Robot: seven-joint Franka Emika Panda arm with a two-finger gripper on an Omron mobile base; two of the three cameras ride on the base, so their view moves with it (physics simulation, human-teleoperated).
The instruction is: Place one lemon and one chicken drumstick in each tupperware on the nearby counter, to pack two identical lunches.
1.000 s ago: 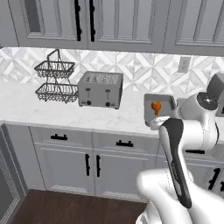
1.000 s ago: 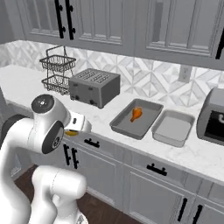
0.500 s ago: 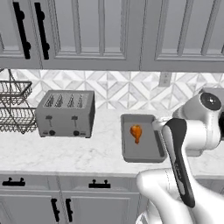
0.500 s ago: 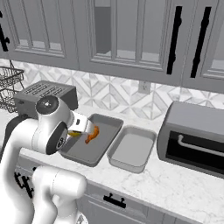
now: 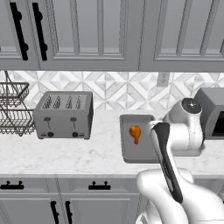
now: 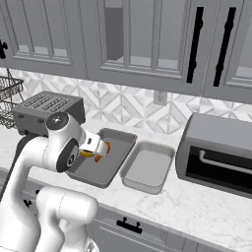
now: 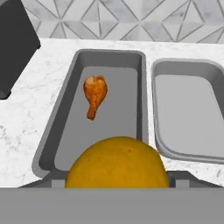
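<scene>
Gripper (image 6: 101, 149) clamped on a round yellow-orange lemon (image 7: 117, 162), held over the near end of the left shallow grey rectangular tupperware (image 7: 64, 118). One browned chicken drumstick (image 7: 95, 95) lies inside that tray. Second grey tupperware (image 7: 188, 109) just beside it, on the white marble-look counter (image 7: 26, 118). Silver four-slot toaster (image 5: 64, 114) sits further left.

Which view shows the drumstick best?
The hand view: the drumstick lies whole and unobstructed in the left tray, seen from above. The left base view shows it small beside the arm. In the right base view the hand hides most of it.
</scene>
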